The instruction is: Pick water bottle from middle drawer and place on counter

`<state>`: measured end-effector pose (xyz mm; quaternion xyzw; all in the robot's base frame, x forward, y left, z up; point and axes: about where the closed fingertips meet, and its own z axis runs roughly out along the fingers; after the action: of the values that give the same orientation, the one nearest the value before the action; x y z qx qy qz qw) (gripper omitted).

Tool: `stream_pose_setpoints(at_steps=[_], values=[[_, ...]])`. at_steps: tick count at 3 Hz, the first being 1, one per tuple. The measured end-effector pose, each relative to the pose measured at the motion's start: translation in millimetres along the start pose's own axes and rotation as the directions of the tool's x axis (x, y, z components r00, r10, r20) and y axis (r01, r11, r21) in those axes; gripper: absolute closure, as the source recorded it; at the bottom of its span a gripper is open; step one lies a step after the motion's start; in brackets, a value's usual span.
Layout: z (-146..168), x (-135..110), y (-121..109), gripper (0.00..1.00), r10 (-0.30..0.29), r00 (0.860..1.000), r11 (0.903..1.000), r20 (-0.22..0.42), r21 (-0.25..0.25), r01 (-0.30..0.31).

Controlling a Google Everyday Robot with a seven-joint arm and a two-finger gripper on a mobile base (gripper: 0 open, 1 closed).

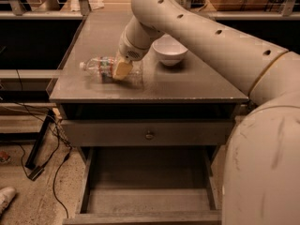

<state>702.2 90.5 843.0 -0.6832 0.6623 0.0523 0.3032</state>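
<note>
gripper [121, 70] clamped on water bottle [98, 68], lying near counter [187, 86] front-left edge | 1 bowl [169, 49] mid-counter | middle drawer [150, 198] open

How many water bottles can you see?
1. The water bottle lies on the counter, front left, the gripper at its middle. None shows in the open middle drawer; the arm may hide others.

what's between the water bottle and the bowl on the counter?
In the camera view, only the pincer, down on the water bottle near its base; beyond it, bare counter up to the bowl.
</note>
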Motion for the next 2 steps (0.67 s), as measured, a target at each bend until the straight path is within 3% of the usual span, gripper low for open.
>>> stream_pose_setpoints(at_steps=[2], values=[[0.2, 0.1, 0.1, 0.58, 0.000, 1.000, 1.0000, -0.001, -0.001, 0.000]])
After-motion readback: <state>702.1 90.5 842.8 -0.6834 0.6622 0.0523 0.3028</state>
